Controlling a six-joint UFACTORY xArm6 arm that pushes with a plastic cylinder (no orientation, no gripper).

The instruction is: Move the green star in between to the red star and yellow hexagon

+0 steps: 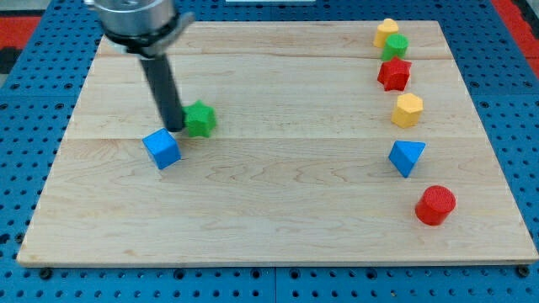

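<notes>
The green star (pixel 200 119) is a small matte block lying left of centre on the pale wooden board (pixel 278 210). My tip (pixel 175 128), a plain rod with no claw, touches its left side. The red star (pixel 393 74) and yellow hexagon (pixel 408 110) lie at upper right. A blue cube (pixel 162 149) lies just below my tip.

A green star (pixel 200 119) lies flat on the board's left half, far across from a red star (pixel 394 74) and, just below it, a yellow hexagon (pixel 408 110), both sitting apart in the column of blocks along the right side.
</notes>
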